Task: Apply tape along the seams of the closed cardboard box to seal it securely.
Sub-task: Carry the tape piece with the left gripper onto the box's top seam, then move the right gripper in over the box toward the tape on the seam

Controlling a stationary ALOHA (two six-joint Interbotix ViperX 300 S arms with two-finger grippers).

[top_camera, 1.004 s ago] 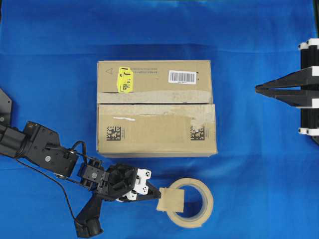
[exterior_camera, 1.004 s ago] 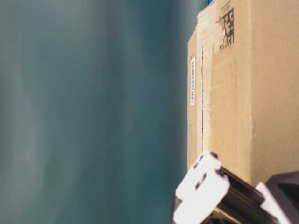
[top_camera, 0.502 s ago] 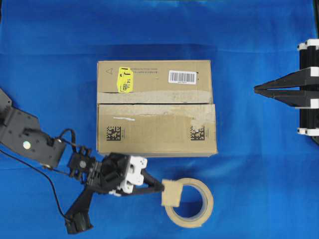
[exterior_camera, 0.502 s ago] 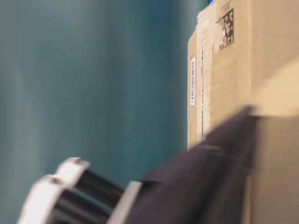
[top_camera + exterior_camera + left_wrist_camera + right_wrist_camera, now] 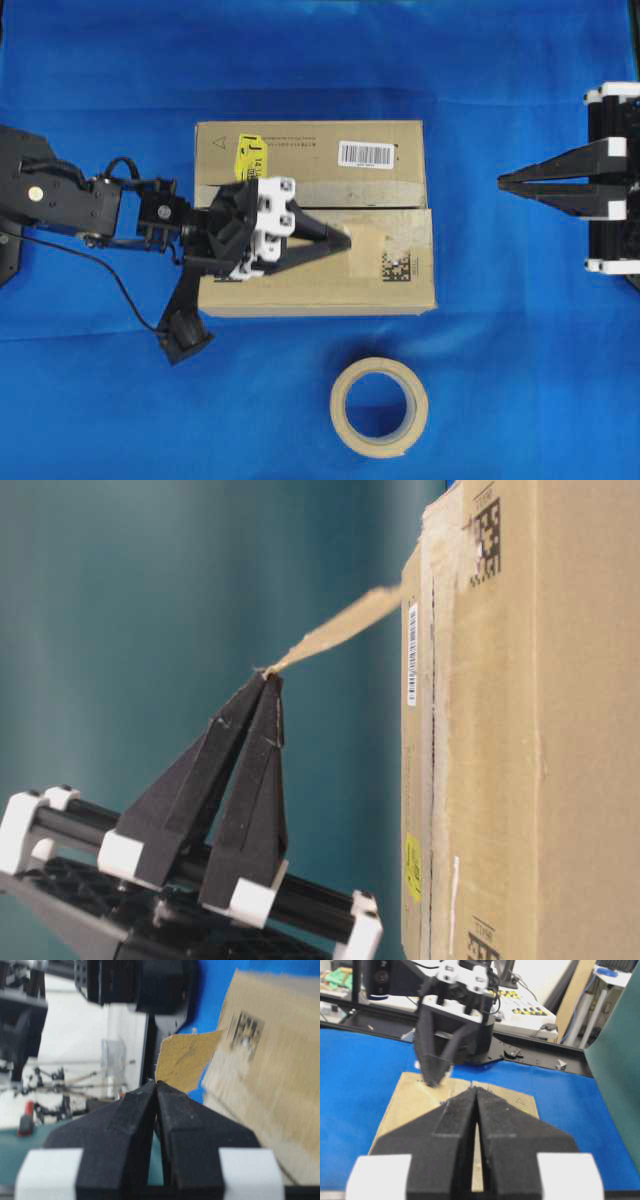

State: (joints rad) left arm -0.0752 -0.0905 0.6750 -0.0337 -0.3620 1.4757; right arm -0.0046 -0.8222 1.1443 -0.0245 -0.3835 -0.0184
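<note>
The left gripper [image 5: 345, 238] is pinched shut on one edge of the tape [image 5: 366, 243], so the rest of the piece hangs free ahead of the fingertips. Gripping it by the edge leaves most of the piece free to be laid flat, which seems to be the point of the hold. In the table-level view the tape [image 5: 335, 633] slants from the fingertips toward the top of the box [image 5: 520, 720], its far end close to the surface; whether it touches cannot be told.

From overhead, the tape sits over the box [image 5: 312, 280] toward its right half, just below the seam [image 5: 300, 208], the dark line between the two flaps edged with pale residue. To seal anything, the piece would need to bridge that line rather than lie on one flap.

The right gripper [image 5: 503, 182] has its fingers pressed together and carries nothing, well apart from the box on the blue cloth [image 5: 100, 80], likely waiting to press or steady.

The roll [image 5: 379, 406] lies on the cloth below the box.
</note>
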